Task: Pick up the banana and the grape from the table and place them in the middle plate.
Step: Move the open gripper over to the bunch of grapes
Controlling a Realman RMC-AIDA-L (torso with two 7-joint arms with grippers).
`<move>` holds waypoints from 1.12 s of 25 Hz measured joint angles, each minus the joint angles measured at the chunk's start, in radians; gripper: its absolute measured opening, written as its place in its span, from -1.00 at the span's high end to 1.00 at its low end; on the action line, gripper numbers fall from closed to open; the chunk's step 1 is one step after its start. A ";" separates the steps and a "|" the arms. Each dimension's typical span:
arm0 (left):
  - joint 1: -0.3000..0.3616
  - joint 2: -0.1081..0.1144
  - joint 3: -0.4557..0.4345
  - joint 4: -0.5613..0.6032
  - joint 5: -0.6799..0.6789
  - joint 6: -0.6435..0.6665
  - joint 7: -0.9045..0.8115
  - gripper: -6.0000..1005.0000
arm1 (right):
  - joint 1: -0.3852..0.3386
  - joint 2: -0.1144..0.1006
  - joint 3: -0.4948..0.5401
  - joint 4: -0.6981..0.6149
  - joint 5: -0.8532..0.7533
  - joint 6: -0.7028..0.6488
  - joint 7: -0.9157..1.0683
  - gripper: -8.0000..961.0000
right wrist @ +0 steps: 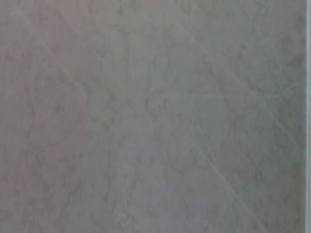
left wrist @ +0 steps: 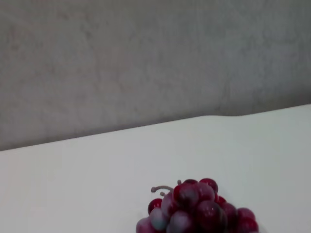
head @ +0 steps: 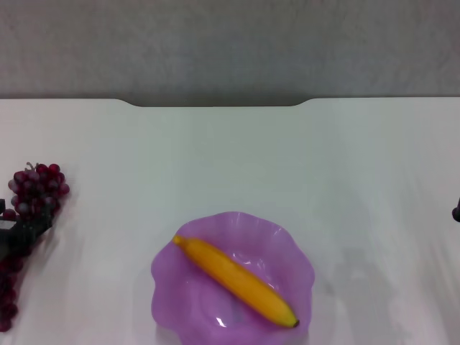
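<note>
Yellow plastic banana [head: 236, 282] in purple scalloped plate [head: 167, 277]; left hand [head: 20, 228] on dark-red grape bunch [head: 37, 188], grip unclear; stem and top grapes in left wrist view.

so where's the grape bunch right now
In the head view the grape lies at the table's far left edge, by the left gripper, well left of the middle plate.

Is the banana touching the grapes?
Apart. The head view shows the banana lying in the purple plate, while the grapes sit at the table's left edge, bare white tabletop between them.
</note>
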 joint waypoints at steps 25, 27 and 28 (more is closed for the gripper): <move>0.000 -0.007 0.000 0.000 -0.002 -0.079 0.077 -0.65 | 0.002 0.000 -0.006 -0.002 0.005 0.000 0.000 0.75; 0.000 -0.008 0.000 0.000 -0.001 -0.079 0.079 -0.65 | 0.002 0.000 -0.006 -0.002 0.005 0.000 0.000 0.75; 0.000 -0.008 0.000 0.000 -0.001 -0.080 0.079 -0.65 | 0.002 -0.001 -0.006 -0.002 0.005 0.000 0.000 0.75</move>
